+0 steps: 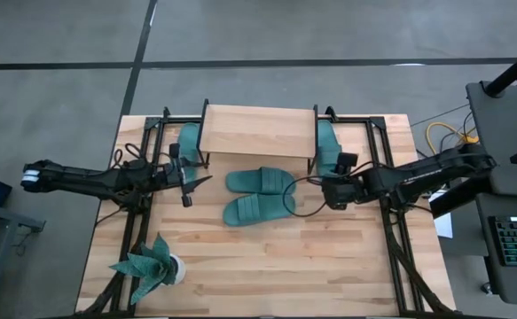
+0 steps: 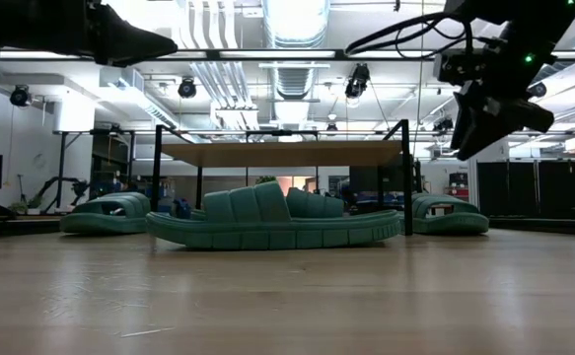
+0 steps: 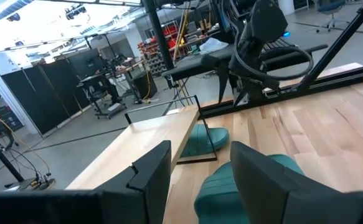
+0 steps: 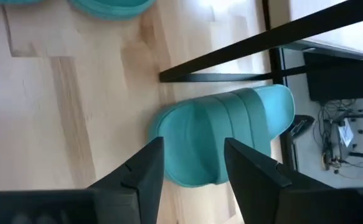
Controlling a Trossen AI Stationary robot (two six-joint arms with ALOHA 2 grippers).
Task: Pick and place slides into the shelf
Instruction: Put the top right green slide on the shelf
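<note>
Two slides (image 1: 260, 195) lie mid-counter before the shelf (image 1: 258, 130), one more at each shelf end; the left gripper (image 1: 198, 180) and right gripper (image 1: 327, 190) hover beside them, jaws apart and empty.

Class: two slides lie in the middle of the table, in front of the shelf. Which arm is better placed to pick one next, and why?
Probably the right gripper: its open fingers sit just beside the middle slides, closer than the left gripper.
</note>
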